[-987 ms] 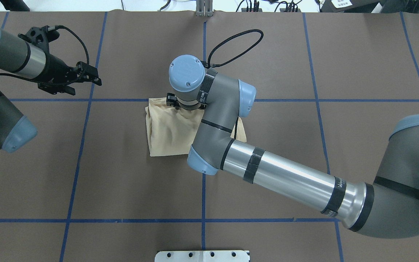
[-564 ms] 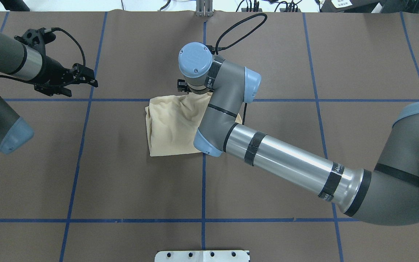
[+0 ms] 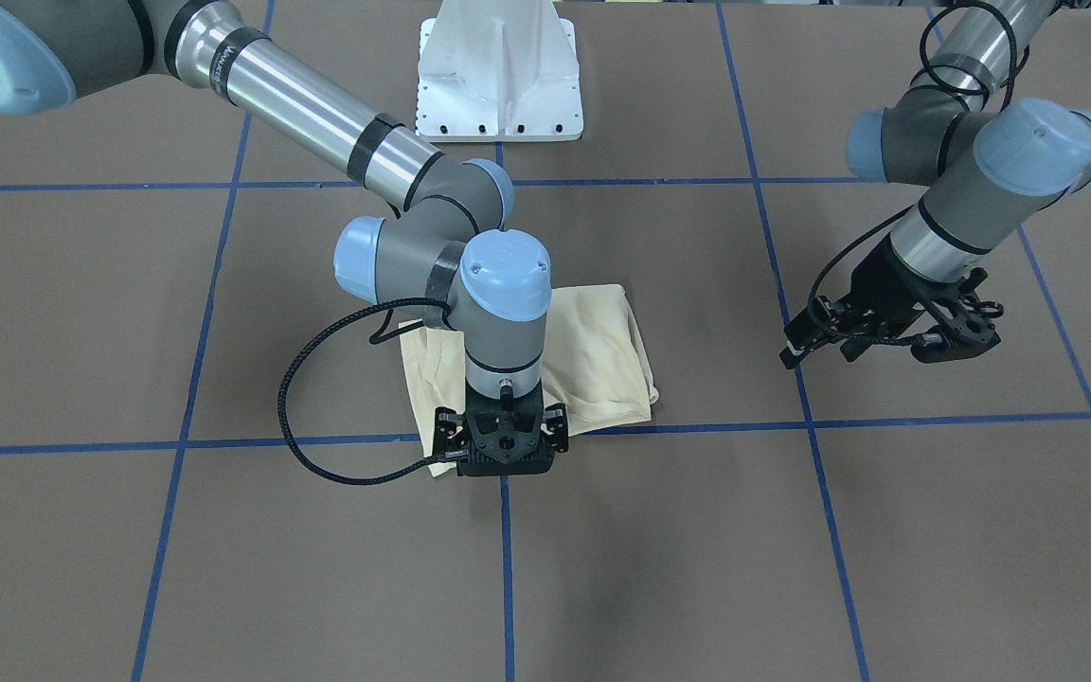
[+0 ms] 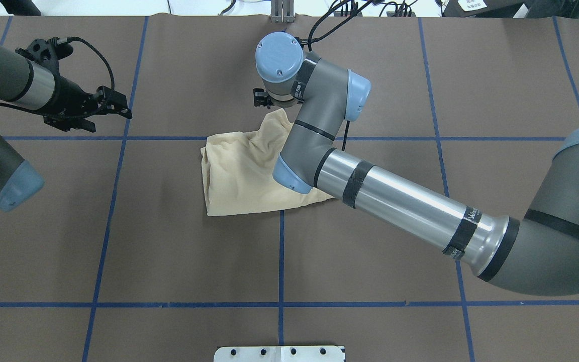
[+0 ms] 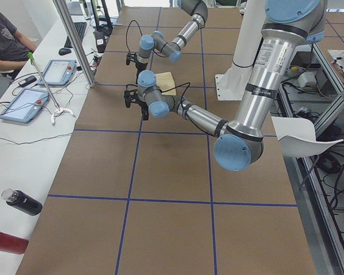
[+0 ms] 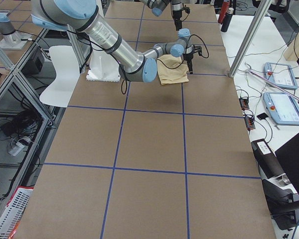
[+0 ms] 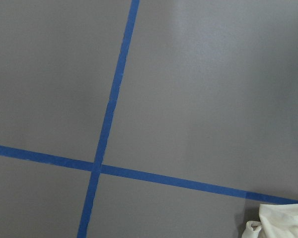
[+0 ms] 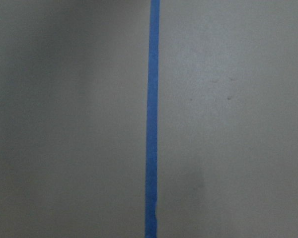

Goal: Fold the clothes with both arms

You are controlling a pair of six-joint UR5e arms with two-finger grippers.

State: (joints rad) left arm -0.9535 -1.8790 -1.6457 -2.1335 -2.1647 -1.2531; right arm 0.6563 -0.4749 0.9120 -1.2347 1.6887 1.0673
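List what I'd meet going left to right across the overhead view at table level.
left gripper → T-shirt → right arm's elbow. The right arm's wrist overlaps the T-shirt sideways, so it is left out.

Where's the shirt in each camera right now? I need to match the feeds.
Front-facing: shirt at centre, behind the right arm.
Overhead: shirt at centre, partly under that arm.
Exterior left: shirt small, far up the table.
Exterior right: shirt at upper centre.
Left wrist: pale cloth in the bottom right corner, likely the shirt.
Right wrist: not in view.
Shared landmark: the white base, seen in all four exterior views.
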